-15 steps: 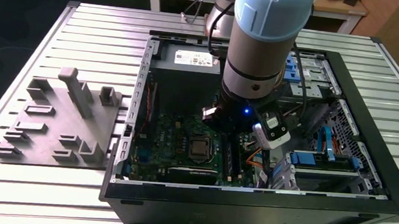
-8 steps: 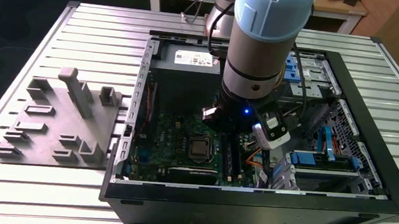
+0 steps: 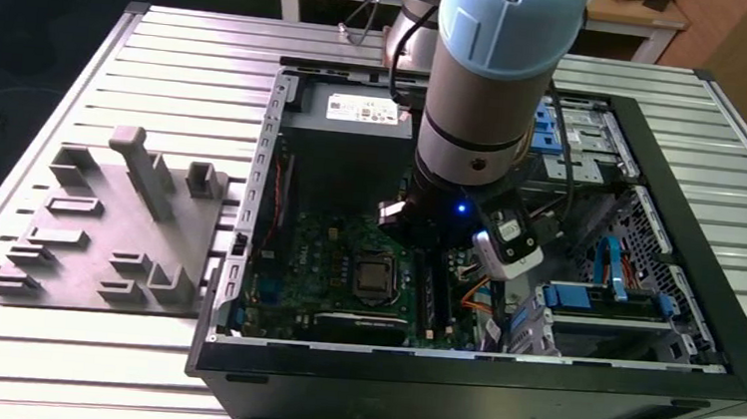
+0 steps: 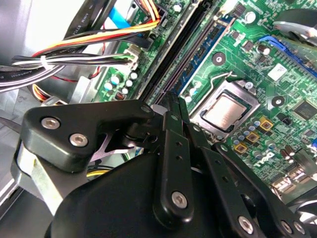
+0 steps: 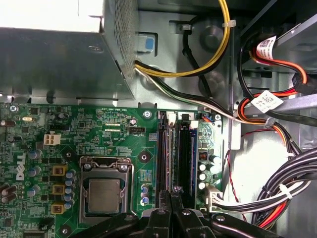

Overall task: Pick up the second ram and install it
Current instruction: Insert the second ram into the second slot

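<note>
Exterior view: a slatted metal surface carries an open computer case, with a grey moulded fixture lying just beside it on the exterior view's left. Inside the case are a grey power-supply box, a green motherboard and blue drive brackets. The arm reaches down into the case, its wrist low over the motherboard's side on the exterior view's right. Second wrist view: the black hand has its fingers pressed close together, the tips meeting at the long memory slots. The second ram appears as a thin dark edge running away from the tips along a slot. A blue board edge stands just beside it, with the processor socket near and a cable bundle on the slots' other side. First wrist view: the hand pinches at the row of slots, and the second ram stands on edge in line with a slot, between the processor socket and the cable bundle. I cannot tell how deep it sits. A yellow cable loops beyond the power-supply box.
</note>
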`<state>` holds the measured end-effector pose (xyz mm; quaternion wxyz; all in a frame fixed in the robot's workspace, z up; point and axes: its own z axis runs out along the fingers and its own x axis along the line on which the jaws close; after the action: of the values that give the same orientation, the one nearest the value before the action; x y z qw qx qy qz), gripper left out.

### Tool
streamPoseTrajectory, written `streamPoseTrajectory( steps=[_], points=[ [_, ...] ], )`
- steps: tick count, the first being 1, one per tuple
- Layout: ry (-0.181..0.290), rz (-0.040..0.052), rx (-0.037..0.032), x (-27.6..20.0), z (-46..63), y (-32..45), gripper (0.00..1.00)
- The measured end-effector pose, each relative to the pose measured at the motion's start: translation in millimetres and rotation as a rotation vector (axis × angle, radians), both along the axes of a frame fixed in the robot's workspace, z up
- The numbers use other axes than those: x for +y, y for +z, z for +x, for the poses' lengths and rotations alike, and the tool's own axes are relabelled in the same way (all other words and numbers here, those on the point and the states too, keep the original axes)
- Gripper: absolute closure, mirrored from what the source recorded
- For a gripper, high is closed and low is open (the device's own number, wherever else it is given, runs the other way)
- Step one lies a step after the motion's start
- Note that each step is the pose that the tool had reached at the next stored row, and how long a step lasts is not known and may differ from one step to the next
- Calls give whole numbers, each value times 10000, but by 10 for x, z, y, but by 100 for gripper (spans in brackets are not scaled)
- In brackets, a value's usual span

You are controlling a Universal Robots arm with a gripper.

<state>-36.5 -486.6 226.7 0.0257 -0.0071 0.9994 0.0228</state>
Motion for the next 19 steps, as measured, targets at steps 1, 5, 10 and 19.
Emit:
streamPoseTrajectory(
  steps=[1, 5, 10, 19],
  points=[
    [0, 0, 0, 0, 0, 0, 92],
    [1, 0, 0, 0, 0, -6, 92],
    [0, 0, 0, 0, 0, -11, 92],
    [0, 1, 0, 0, 0, -20, 92]
  ],
)
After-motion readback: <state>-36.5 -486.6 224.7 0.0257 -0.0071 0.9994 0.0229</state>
